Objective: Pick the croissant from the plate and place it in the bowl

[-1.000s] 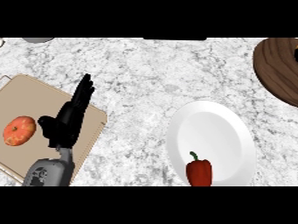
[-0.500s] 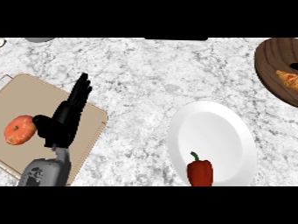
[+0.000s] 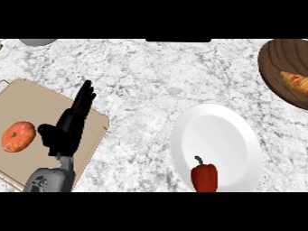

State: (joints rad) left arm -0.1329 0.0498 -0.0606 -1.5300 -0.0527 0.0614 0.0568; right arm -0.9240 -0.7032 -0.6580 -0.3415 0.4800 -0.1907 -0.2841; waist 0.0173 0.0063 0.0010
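The worktop (image 3: 149, 72) is white marbled with grey veins and speckles across the whole frame. At the upper right, the bowl (image 3: 279, 58) is dark brown with a wood grain, and the croissant (image 3: 304, 84) in it is golden orange with darker brown ridges. The plate (image 3: 216, 135) at lower centre-right is plain white, and on its lower edge the pepper (image 3: 204, 177) is deep red with a dark green stem. At the left, the board (image 3: 43, 108) is tan with a paler rim, carrying a round orange-red fruit (image 3: 18, 136). Over the board, the left hand (image 3: 68, 128) is black, on a grey forearm (image 3: 48, 179)
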